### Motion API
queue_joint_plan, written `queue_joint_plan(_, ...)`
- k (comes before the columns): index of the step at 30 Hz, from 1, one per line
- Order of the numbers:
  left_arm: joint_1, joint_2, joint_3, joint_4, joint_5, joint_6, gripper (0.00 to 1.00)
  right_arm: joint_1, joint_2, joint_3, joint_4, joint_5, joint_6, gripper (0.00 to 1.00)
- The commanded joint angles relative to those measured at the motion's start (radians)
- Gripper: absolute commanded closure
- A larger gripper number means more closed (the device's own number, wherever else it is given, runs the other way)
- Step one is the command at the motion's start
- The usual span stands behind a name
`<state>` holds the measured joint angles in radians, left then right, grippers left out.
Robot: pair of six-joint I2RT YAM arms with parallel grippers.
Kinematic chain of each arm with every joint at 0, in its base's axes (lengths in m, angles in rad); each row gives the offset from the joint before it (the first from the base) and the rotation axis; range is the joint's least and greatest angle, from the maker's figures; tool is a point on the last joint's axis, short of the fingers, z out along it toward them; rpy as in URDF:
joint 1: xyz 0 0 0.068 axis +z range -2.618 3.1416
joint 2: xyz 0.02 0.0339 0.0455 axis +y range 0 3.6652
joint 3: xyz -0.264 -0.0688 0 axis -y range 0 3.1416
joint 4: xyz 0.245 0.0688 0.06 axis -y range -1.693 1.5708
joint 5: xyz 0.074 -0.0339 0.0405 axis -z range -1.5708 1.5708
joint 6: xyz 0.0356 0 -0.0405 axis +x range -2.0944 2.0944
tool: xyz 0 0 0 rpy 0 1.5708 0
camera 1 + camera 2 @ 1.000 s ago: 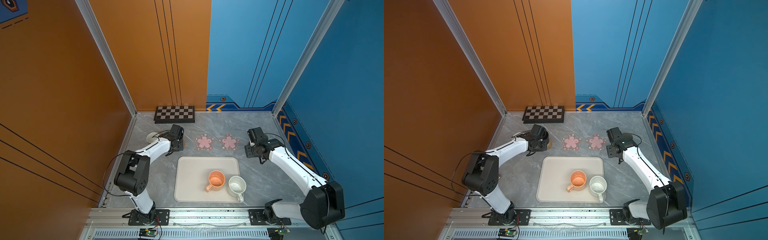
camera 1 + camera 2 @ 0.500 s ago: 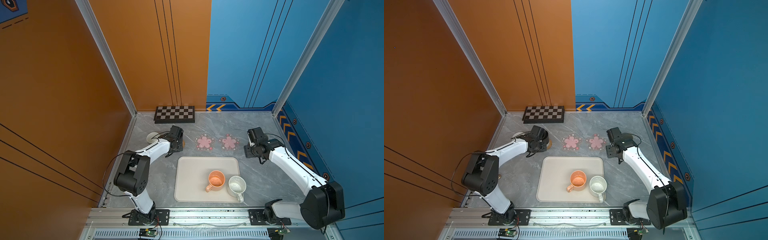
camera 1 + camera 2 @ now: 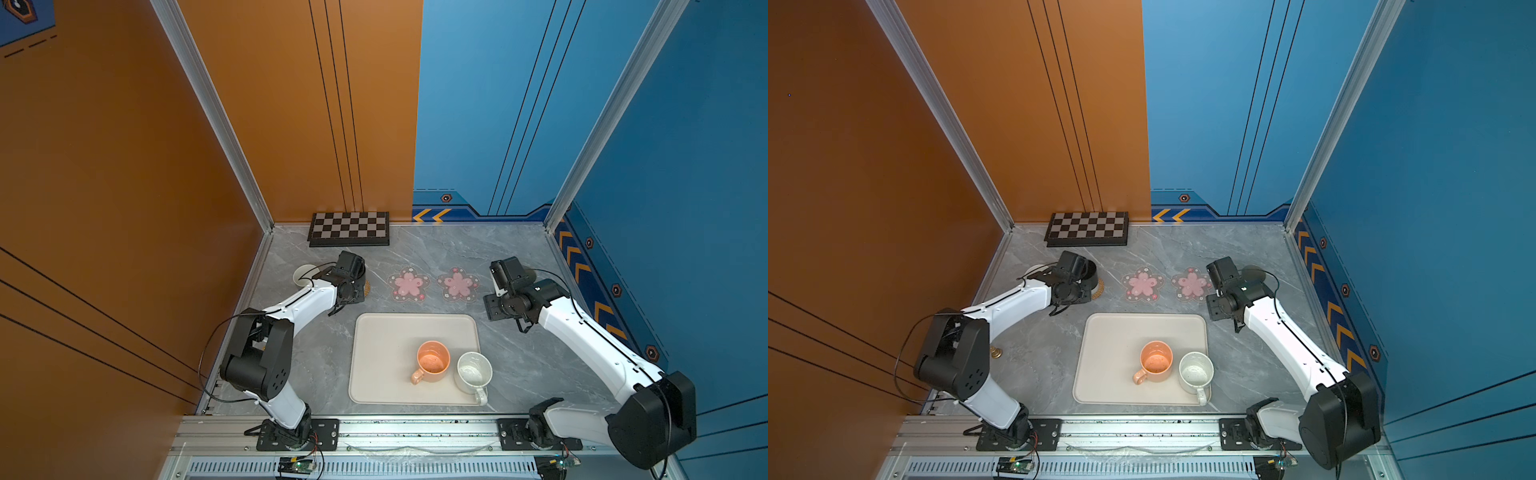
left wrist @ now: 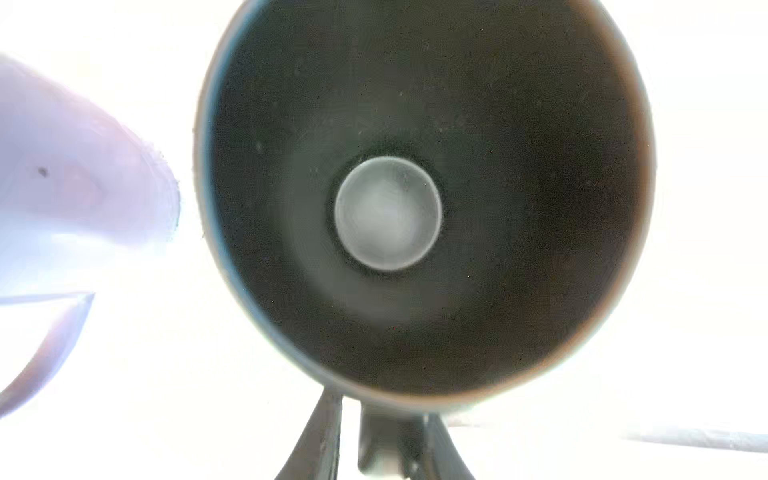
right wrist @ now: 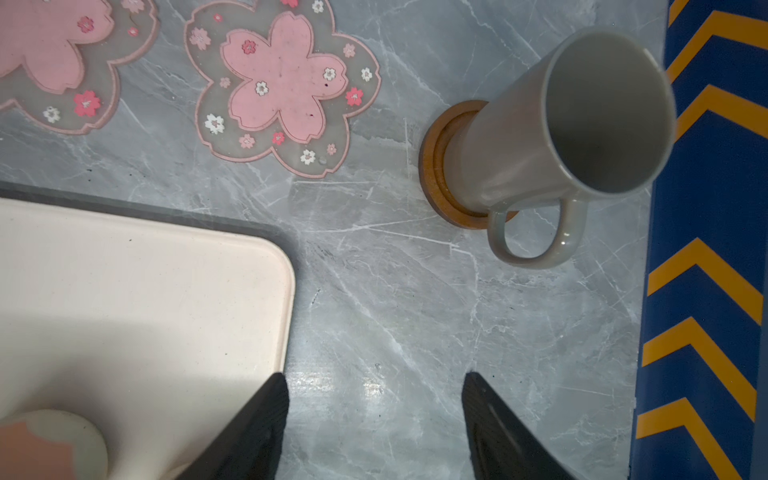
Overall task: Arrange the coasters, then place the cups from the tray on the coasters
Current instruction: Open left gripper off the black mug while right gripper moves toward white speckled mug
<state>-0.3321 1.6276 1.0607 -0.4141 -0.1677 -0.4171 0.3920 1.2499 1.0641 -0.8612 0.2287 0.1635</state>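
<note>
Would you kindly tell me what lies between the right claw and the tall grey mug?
Only bare marble tabletop, as the right wrist view shows; the right claw stands open, apart from the tall grey mug.

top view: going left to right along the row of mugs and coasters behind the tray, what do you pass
pale mug → black mug → pink flower coaster → second pink flower coaster → tall grey mug

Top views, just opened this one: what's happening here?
The left pincer sits at the black mug on the tan coaster; whether it grips is unclear. The right pincer hangs open beside the tray. The tall grey mug stands on the brown wooden coaster. The orange mug and white mug are on the tray; both pink flower coasters lie bare.
</note>
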Motion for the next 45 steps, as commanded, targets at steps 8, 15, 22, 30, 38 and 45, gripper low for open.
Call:
queue_joint_plan(8,-0.041,-0.114,-0.024,-0.107,-0.004,-0.026,0.69,0.022,-0.133,0.023,-0.104,-0.025,0.074,0.29)
queue_joint_plan(15,-0.132,-0.192,-0.005,-0.224,-0.032,-0.005,0.68,0.076,-0.186,0.045,-0.190,-0.026,0.116,0.28)
queue_joint_plan(22,-0.263,-0.321,-0.075,-0.226,-0.059,-0.026,0.67,0.201,-0.217,0.032,-0.228,-0.023,0.206,0.28)
queue_joint_plan(30,-0.354,-0.448,-0.127,-0.229,-0.063,-0.073,0.66,0.383,-0.262,0.014,-0.256,0.035,0.348,0.26)
queue_joint_plan(38,-0.374,-0.503,-0.165,-0.238,-0.064,-0.095,0.65,0.495,-0.258,-0.020,-0.261,0.066,0.416,0.26)
queue_joint_plan(45,-0.379,-0.494,-0.172,-0.256,-0.052,-0.096,0.65,0.580,-0.306,-0.087,-0.259,0.094,0.498,0.25)
